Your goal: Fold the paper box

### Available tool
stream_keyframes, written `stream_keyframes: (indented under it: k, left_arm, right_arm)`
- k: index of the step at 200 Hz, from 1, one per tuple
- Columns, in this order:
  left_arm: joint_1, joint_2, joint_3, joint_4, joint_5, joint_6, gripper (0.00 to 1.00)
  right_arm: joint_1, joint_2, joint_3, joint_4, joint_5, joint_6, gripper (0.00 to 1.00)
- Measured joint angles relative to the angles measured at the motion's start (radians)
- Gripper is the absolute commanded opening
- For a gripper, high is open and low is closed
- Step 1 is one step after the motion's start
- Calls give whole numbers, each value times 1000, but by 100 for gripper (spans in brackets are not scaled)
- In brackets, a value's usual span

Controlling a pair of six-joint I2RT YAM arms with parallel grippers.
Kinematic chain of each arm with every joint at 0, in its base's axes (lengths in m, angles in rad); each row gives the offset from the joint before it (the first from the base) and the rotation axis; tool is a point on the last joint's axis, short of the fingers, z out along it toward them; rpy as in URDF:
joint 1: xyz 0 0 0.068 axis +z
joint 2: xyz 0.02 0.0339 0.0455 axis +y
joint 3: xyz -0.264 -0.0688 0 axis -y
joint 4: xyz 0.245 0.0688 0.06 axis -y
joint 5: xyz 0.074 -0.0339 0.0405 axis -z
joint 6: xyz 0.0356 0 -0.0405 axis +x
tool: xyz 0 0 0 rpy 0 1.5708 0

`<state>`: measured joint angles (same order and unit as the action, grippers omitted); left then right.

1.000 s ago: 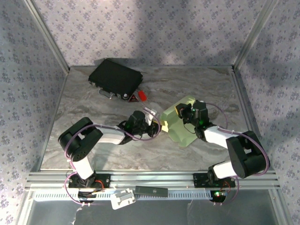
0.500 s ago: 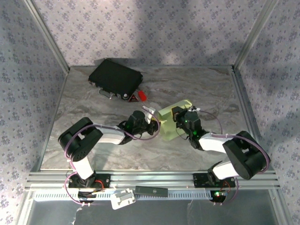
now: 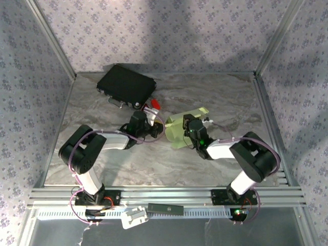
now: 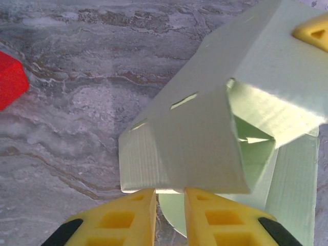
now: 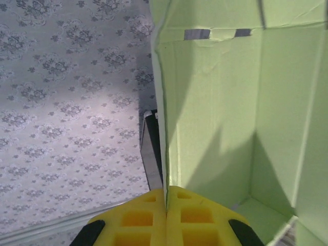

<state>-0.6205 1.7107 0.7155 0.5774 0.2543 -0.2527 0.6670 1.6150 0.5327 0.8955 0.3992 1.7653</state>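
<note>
On the marble table (image 3: 225,92), near the middle, the light-green paper box (image 3: 174,134) stands half folded between the two arms. The right fingers (image 5: 138,218) are pinched tight on one thin wall of it. The left fingers (image 4: 123,218) are a tiny bit apart, right at the box's near edge. A black case (image 3: 126,85) sits far back.
</note>
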Motion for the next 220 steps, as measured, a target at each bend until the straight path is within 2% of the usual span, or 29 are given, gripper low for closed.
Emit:
stream_keyframes:
  k: [53,87,112,162,220]
  left_arm:
    - [71,-1,16,-42,54,23,24]
    - [146,0,72,-102,121,16,24]
    - [189,16,97,-107,163,6,20]
    - [148,158,169,-69,230,9,20]
    - [64,177,149,73,213,15,21]
  right_arm:
    - [-49,89,62,49,-35,-8,0]
    - [-101,71,116,-58,-93,-30,0]
    - [-124,58,139,-109,-125,-49,0]
    - [-129,109,140,-46,-147,-45,0]
    - [-131,133,140,-5,-151,-44,0]
